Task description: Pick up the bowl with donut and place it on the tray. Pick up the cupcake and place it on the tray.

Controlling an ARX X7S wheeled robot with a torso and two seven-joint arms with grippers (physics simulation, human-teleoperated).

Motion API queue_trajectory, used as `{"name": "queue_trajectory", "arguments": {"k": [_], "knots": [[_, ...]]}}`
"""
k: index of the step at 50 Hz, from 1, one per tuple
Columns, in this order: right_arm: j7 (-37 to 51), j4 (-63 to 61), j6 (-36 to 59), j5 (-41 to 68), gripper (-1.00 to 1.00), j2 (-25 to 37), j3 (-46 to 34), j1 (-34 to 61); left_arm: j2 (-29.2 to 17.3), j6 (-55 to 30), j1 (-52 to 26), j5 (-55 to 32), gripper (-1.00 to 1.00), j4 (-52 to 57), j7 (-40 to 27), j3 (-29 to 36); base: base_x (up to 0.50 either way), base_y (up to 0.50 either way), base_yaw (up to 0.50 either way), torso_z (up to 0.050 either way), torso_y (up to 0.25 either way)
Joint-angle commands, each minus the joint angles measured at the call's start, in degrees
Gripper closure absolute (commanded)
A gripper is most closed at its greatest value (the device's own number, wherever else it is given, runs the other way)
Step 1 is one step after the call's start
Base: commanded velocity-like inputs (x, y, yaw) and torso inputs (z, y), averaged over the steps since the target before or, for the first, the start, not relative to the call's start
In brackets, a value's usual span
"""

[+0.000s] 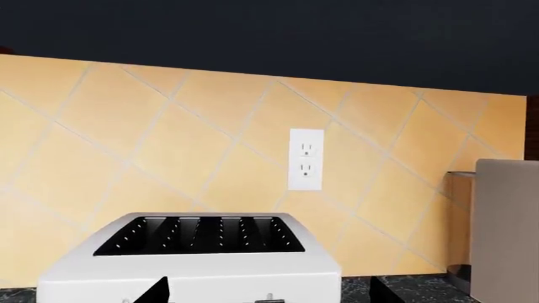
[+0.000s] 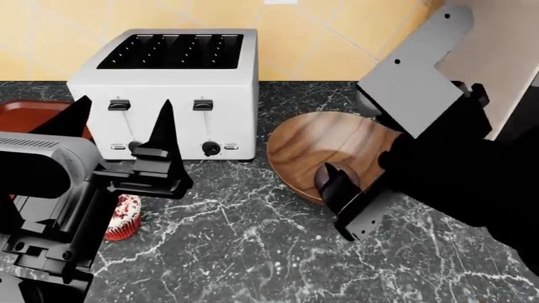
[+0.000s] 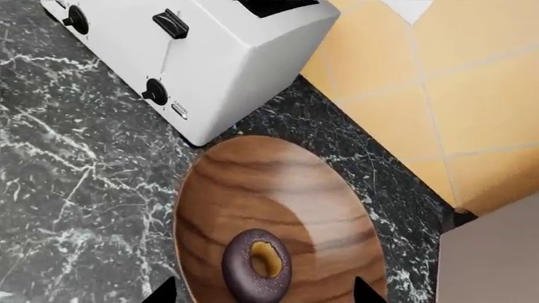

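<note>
Wide brown wooden bowl (image 2: 324, 151) w/ purple donut (image 3: 257, 266) sitting beside white toaster (image 2: 168, 88); right gripper (image 2: 341, 192) spread wide above it; left gripper (image 2: 122, 126) open, partly blocking red-wrapped cupcake (image 2: 125, 218).

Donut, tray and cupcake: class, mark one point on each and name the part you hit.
donut (image 3: 256, 268): right wrist view, on the glazed ring left of its hole.
tray (image 2: 29, 115): head view, on its bare floor beside the toaster.
cupcake (image 2: 123, 221): head view, on the red wrapper.

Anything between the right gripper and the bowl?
Only the donut. The right gripper hangs open directly over the bowl, the donut between its fingertips in the wrist view. The toaster stands off to the side.
</note>
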Motion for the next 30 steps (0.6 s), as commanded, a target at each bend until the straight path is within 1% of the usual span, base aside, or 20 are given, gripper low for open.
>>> {"name": "queue_trajectory", "arguments": {"k": [1, 7, 10, 13, 30], "knots": [[-1.98, 11.62, 7.18, -2.61, -1.00, -8.80, -8.40, 7.04, -0.24, 1.03, 0.74, 0.55, -1.00, -0.33, 0.42, 0.07, 0.00, 0.00, 0.00, 0.000, 0.000], [-6.86, 16.44, 10.19, -8.90, -1.00, -13.19, -8.00, 7.67, -0.35, 1.81, 1.51, 1.03, -1.00, -0.55, 0.88, -0.07, 0.00, 0.00, 0.00, 0.000, 0.000], [-10.34, 17.04, 10.41, -12.23, -1.00, -14.29, -7.97, 7.60, -0.52, 1.91, 1.46, 0.87, -1.00, -0.56, 0.74, -0.15, 0.00, 0.00, 0.00, 0.000, 0.000], [-13.19, 17.00, 10.18, -14.63, -1.00, -14.52, -8.53, 7.55, -0.41, 2.23, 1.82, 1.43, -1.00, -0.70, 1.05, 0.13, 0.00, 0.00, 0.00, 0.000, 0.000], [-21.59, 15.84, 8.71, -21.02, -1.00, -15.86, -9.98, 5.59, -0.28, 3.34, 2.55, 3.04, -1.00, -1.47, 1.89, 1.30, 0.00, 0.00, 0.00, 0.000, 0.000]]}}
